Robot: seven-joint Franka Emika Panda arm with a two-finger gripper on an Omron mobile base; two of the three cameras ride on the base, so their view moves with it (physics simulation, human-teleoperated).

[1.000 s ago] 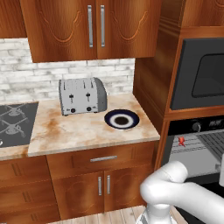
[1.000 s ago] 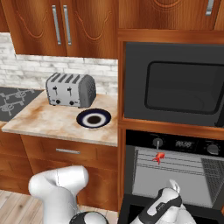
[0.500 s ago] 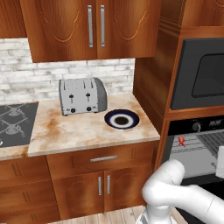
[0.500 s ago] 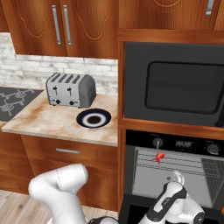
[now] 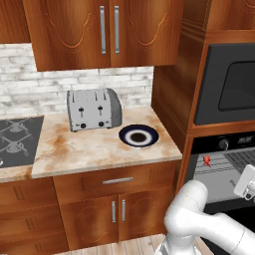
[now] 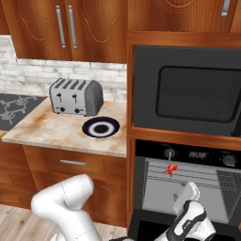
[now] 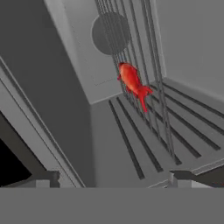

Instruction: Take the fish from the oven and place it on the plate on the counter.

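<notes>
From the left base view, the oven (image 5: 226,169) is cut off at the right edge, and the fish (image 5: 206,161) is a tiny red speck on the wire rack (image 5: 224,167) inside its open cavity. The gripper (image 5: 247,182) shows as a white block near the right edge, too partial to read its jaws. The navy plate (image 5: 139,135) sits on the counter (image 5: 89,147) right of the toaster (image 5: 93,108). The hand has risen toward the rack since a second ago.

From the right base view, the fish (image 6: 170,169) lies toward the rack's back, below the microwave (image 6: 190,89). The gripper (image 6: 186,198) stands below and to its right, apart from it, higher than before.

In the hand view, the fish (image 7: 133,82) lies on the rack bars, far ahead. Both fingertips (image 7: 181,176) sit spread wide with nothing between them.
</notes>
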